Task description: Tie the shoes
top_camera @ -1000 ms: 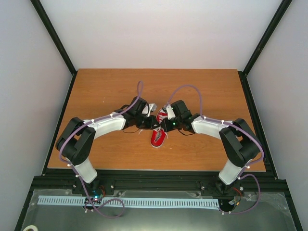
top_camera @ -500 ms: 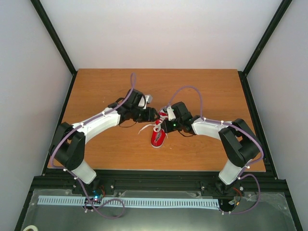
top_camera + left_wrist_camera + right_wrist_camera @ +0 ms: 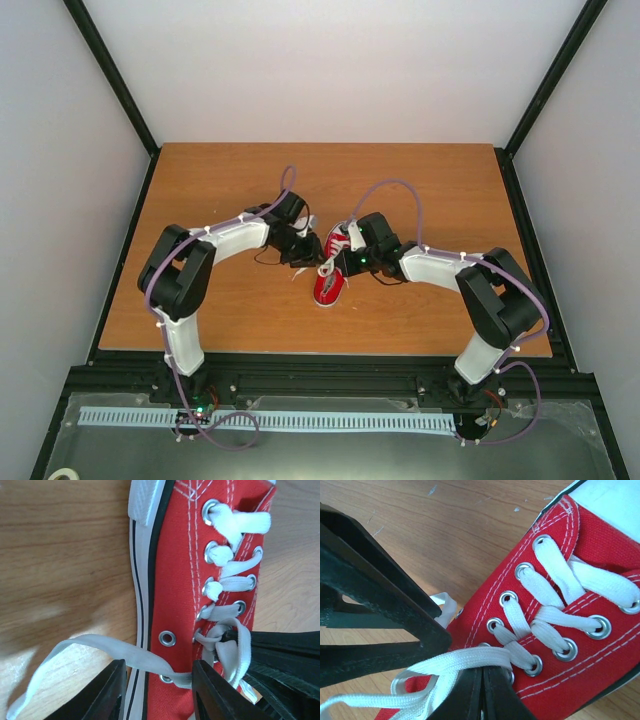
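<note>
Shoe: the red sneaker point(image 3: 328, 280) lies about mid-table point(image 3: 430, 190), sole down, toe toward the far edge afaict. Both arms crowd its ankle end.
Left gripper point(image 3: 159, 682): fingers apart, straddling a loose lace strand point(image 3: 100, 647) that runs from the shoe's side out over the wood. It lies across the gap and isn't clamped.
Right gripper point(image 3: 482, 692): fingers together right at the top eyelets point(image 3: 536, 666), w/ the other lace end point(image 3: 465, 659) seemingly pinched at the tips.
Knot so far: just a loop point(image 3: 220, 636) by the top eyelets. No bow that I can see.
Risk, missed grab: if the left closes where it is, the flat strand could slide out under a fingertip, since it sits slack and at a slant. Left would end up w/ nothing.
Risk, shoe drags: nothing pins the sneaker, so a sideways tug from either arm prob. skids or rolls it instead of tightening the lace.
Risk, collision: the two grippers are nearly touching, so a small swing could knock one into the other or snag the lace.
Risk, slip on right: the pinch is only at the very tips, so a hard pull may strip the lace out.
</note>
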Robot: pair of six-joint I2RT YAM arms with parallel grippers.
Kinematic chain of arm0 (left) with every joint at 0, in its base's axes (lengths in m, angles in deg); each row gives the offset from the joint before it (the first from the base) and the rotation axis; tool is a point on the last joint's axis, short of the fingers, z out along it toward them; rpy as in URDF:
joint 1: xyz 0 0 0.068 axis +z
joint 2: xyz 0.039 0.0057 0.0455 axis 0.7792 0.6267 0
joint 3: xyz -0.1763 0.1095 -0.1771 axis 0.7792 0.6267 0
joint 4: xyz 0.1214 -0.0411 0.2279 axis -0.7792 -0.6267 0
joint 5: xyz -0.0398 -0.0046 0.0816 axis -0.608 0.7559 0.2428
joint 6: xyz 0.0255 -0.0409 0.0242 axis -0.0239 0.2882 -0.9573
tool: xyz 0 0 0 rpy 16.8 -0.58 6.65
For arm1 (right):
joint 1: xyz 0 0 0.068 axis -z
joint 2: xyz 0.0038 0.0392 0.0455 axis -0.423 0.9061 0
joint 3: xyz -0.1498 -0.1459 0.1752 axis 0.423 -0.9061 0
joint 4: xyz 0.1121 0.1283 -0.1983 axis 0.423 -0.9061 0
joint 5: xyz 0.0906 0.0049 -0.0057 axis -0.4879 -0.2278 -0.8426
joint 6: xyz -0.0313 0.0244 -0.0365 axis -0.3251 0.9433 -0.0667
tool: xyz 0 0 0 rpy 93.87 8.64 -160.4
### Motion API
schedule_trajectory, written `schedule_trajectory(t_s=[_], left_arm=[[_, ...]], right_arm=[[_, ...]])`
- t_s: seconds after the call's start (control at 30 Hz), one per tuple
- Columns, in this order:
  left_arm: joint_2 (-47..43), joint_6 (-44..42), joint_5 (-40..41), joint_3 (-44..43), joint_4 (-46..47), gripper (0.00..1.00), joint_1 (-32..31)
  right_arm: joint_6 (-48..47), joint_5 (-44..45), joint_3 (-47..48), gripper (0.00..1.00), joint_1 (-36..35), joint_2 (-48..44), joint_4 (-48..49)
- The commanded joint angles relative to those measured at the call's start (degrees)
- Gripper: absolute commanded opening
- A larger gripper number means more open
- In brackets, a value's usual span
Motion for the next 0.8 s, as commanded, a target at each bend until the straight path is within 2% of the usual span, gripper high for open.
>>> schedule_trajectory(t_s=[0.0, 0.33, 0.5, 0.67, 0.77], left_arm=[[1.17, -0.58, -3.85, -2.48, -0.67, 0.39, -0.1], [-0.44, -0.26, 0.27, -2.74, -0.03, 0.34, -0.15], [-0.67, -2.0, -1.44, -2.53, 0.49, 0.38, -0.16], [-3.3, -4.12, 4.02, -2.5, -0.95, 0.46, -0.16], [-4.72, -4.19, 4.95, -2.33, 0.16, 0.44, -0.14]], right_arm=[[0.2, 1.15, -0.31, 0.03, -0.33, -0.19, 0.55], [-0.07, 0.61, 0.66, 0.03, -0.33, 0.8, 0.31], [-0.1, 0.39, 0.89, 0.03, -0.33, 1.14, 0.29], [-0.07, 0.33, 0.95, 0.03, -0.33, 1.17, 0.28], [-0.05, 0.24, 1.1, 0.03, -0.33, 1.4, 0.29]])
